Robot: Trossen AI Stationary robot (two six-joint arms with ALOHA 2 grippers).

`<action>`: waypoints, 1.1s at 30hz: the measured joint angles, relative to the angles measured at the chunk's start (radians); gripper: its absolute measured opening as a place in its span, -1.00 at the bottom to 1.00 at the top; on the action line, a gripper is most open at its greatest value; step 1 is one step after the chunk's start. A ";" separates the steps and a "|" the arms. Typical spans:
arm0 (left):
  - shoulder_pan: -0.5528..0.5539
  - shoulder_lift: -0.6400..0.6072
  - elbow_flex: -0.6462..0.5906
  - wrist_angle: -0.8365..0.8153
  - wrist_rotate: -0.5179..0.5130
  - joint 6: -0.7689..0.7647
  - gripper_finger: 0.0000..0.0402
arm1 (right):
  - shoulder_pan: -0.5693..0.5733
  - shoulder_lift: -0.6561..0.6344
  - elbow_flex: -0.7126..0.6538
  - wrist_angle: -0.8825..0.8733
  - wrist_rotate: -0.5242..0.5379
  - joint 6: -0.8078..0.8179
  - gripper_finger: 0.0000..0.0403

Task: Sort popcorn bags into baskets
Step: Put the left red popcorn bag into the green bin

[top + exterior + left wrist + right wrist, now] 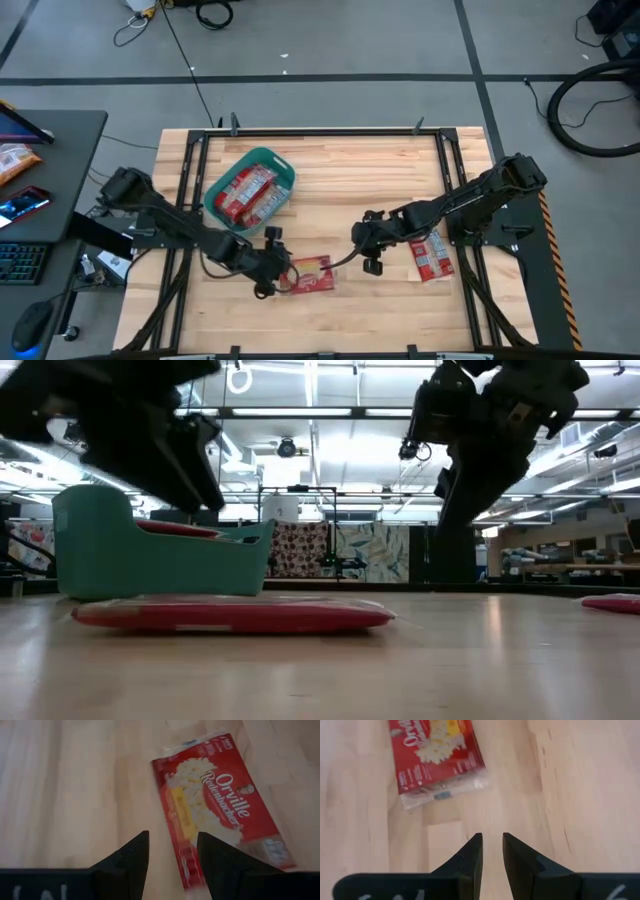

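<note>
Two popcorn bags are seen lying flat on the light wooden table [70,790]. The bag nearer the left gripper is red, with a popcorn picture and a yellow patch at its centre, white script lettering along one side, and clear, silvery crimped ends. It is set at a slant to the wood grain. The left gripper [172,862] is shown above the table with its two dark fingers [127,865] parted, a gap of bare wood visible between them. One finger overlaps the bag's short end near a corner; contact cannot be judged. Nothing is held between the fingers.
</note>
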 joint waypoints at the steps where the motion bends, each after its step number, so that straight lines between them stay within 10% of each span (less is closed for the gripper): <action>1: 0.000 0.024 0.000 0.024 0.005 -0.001 -0.14 | 0.000 0.000 0.000 -0.010 0.007 0.006 -0.60; 15: -0.036 0.167 0.002 0.118 0.130 -0.269 -0.07 | 0.004 0.000 0.000 -0.011 0.074 0.039 -0.60; 20: -0.104 0.166 0.002 0.099 0.187 -0.103 -0.08 | 0.016 0.000 0.000 -0.009 0.076 0.039 -0.60; 33: -0.225 0.210 0.003 -0.048 -0.080 0.328 -0.11 | 0.015 0.000 0.000 0.042 0.083 0.032 -0.60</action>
